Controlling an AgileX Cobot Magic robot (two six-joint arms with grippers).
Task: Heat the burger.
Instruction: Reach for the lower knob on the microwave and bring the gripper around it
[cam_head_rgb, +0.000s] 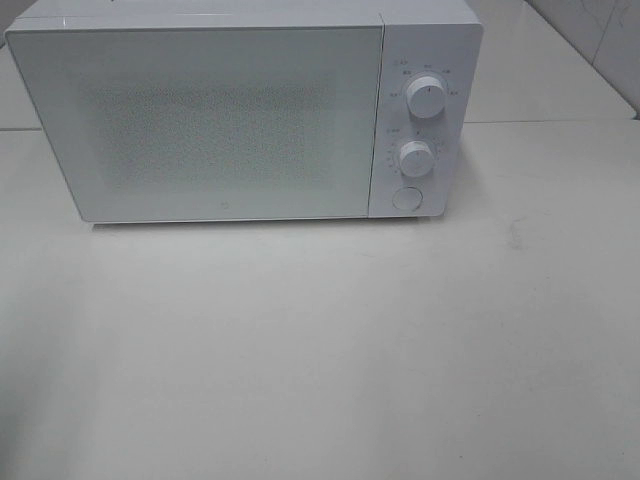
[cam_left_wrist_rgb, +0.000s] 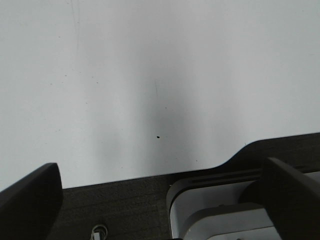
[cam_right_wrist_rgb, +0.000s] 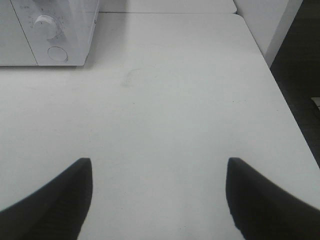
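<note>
Right pincer is open wide and holds nothing. Its two dark fingers hang over the bare white worktop. Left pincer is open as wide as it goes, and it is empty too (it sits back over the near edge of the worktop, with something dark below).

Far ahead of both pincers stands the white microwave. Its door is shut. Two round knobs and a round button sit beside the door, on the side closer to the right pincer. Nothing lies on the worktop between the pincers and the microwave.

I cannot see the burger in any picture. It may be behind the shut door or off to one side. I cannot tell which, and nothing shows through the dotted door.

My guess is that a burger is light, soft and easy to squash. It is a stack, so the top can slide off if it tips. I think the best hold is low on its two sides, with a gentle squeeze, keeping it flat and level. The shiny bun may be a bit slippery, so a slow lift looks safest.
</note>
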